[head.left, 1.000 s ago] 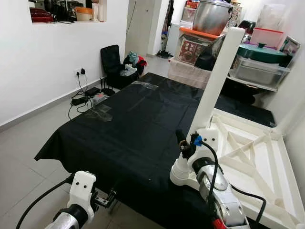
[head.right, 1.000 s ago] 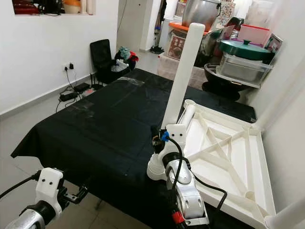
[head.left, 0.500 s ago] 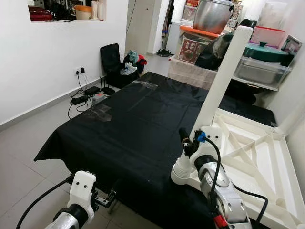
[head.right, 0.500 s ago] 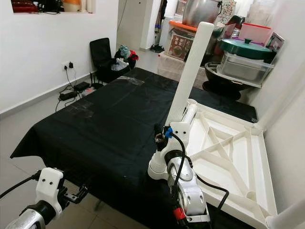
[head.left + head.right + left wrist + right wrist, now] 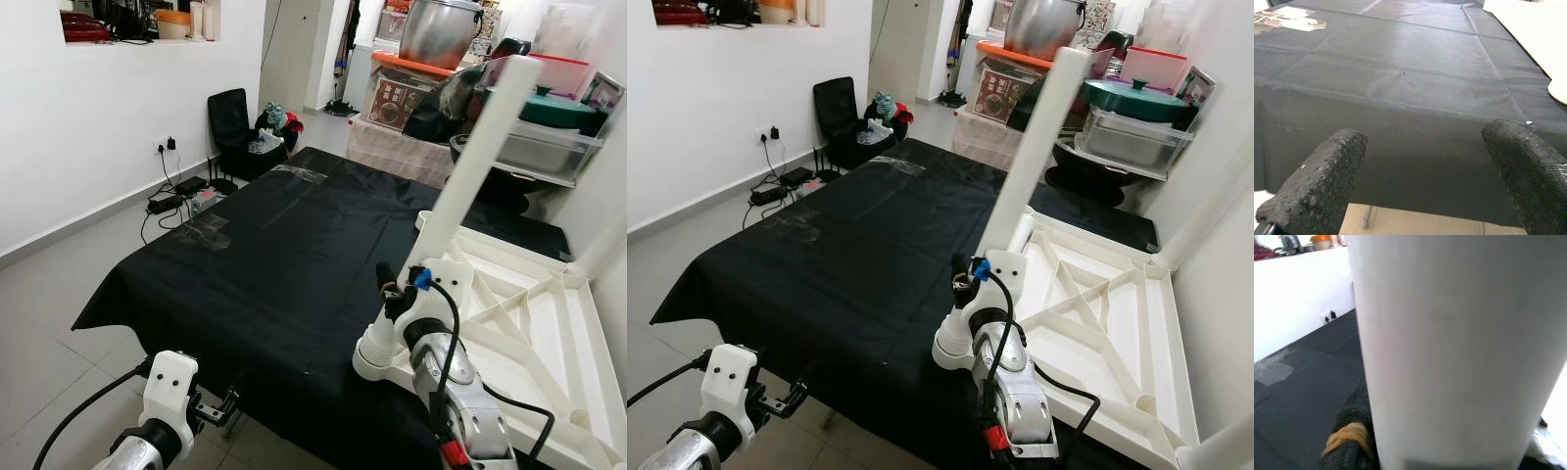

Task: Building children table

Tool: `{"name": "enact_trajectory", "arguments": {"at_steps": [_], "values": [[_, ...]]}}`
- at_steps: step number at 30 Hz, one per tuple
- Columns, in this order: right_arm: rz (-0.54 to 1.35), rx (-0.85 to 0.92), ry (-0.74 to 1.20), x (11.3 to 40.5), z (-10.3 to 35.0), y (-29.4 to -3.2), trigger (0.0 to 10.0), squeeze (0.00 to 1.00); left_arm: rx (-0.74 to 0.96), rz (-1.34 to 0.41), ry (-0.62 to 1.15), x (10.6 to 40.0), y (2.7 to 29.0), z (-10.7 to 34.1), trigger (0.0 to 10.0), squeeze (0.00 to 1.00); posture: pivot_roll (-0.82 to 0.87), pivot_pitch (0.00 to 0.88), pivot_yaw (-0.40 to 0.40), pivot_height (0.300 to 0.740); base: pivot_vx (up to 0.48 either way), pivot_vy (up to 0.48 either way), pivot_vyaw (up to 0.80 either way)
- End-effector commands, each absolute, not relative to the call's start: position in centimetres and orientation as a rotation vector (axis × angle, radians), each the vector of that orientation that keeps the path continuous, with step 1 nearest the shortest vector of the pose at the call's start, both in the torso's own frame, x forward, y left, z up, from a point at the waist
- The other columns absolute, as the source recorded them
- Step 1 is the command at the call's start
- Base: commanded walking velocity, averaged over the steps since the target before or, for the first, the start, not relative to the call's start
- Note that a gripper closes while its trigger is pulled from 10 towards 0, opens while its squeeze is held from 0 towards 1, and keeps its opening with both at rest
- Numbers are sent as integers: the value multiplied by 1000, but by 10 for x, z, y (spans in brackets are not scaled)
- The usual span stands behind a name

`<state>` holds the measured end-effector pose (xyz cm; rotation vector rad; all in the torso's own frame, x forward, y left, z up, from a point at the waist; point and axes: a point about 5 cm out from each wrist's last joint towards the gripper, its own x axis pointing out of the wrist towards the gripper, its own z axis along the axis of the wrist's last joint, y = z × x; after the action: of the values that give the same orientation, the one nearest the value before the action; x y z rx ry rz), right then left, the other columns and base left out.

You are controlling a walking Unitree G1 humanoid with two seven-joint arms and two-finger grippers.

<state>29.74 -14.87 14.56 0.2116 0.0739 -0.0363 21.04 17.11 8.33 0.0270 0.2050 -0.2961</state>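
A wide black cloth [image 5: 274, 245] covered the bench and hung over its near edge, with patches of clear tape [image 5: 203, 231] stuck to it on the robot's left side. On the right part of the cloth lay the white children's tabletop [image 5: 534, 323], upside down, its ribbed underside and diagonal braces facing up and a round socket [image 5: 423, 218] at its far left corner. A long white table leg [image 5: 475, 157] rose from the near left corner of the tabletop, leaning to the right and away from the robot, its top reaching in front of the shelves. The right end effector [image 5: 411, 286] sat at the foot of that leg; in the right wrist view the leg [image 5: 1449, 347] stood directly against one black finger [image 5: 1352, 440], which carried a yellow rubber band, so the fingers were closed around the leg. The left end effector [image 5: 217, 406] hung low beside the bench's near edge, and in the left wrist view its two rough black fingers [image 5: 1317, 186] stood wide apart with nothing between them, pointing at the draped cloth. Behind the bench, a shelf [image 5: 529, 147] held a large steel pot [image 5: 436, 31] and lidded containers. A black chair [image 5: 235, 132] piled with clothes stood by the white wall, with cables and a power strip [image 5: 171, 201] on the tiled floor [image 5: 59, 294] nearby.
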Motion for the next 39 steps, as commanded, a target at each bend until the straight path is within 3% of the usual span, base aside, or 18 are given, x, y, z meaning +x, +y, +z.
{"name": "enact_trajectory", "arguments": {"at_steps": [1,18,25,39], "values": [[-123,187,250,288,110,-163,10000,0,22,-310,206,210,165,84,10000,0,121,0,-144,740,0,0,0],[-134,151,175,290,119,-165,10000,0,24,-308,207,212,168,83,10000,0,119,0,-141,740,0,0,0],[-136,58,62,290,130,-170,10000,8,25,-306,211,211,169,81,10000,0,122,0,-142,740,0,0,0],[-125,36,55,289,127,-168,10000,8,27,-306,213,211,170,80,10000,0,124,0,-140,740,0,0,0]]}}
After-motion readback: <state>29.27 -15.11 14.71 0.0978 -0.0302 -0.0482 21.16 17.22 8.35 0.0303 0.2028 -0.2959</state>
